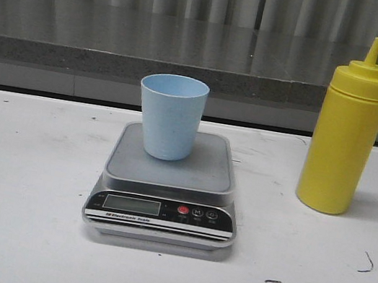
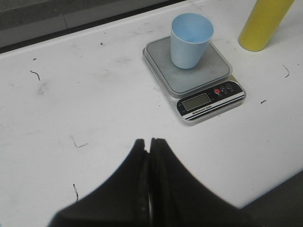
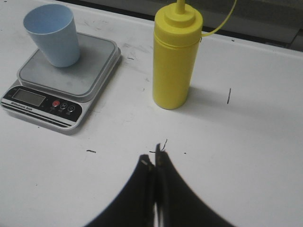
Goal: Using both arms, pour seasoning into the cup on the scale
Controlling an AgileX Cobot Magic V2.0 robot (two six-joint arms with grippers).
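My left gripper (image 2: 150, 142) had its fingers pressed together, holding nothing, over bare white table (image 2: 94, 104) with open room up to the scale (image 2: 194, 75). My right gripper (image 3: 153, 160) was likewise closed and empty, the bottle (image 3: 174, 61) standing upright ahead of it. The cup (image 1: 170, 116) stood upright on the scale's platform, well apart from the bottle to its right. The tabletop was scuffed, with dark marks; a grey ledge (image 1: 154, 47) ran behind. The scale's strip read "Electronic Scale".
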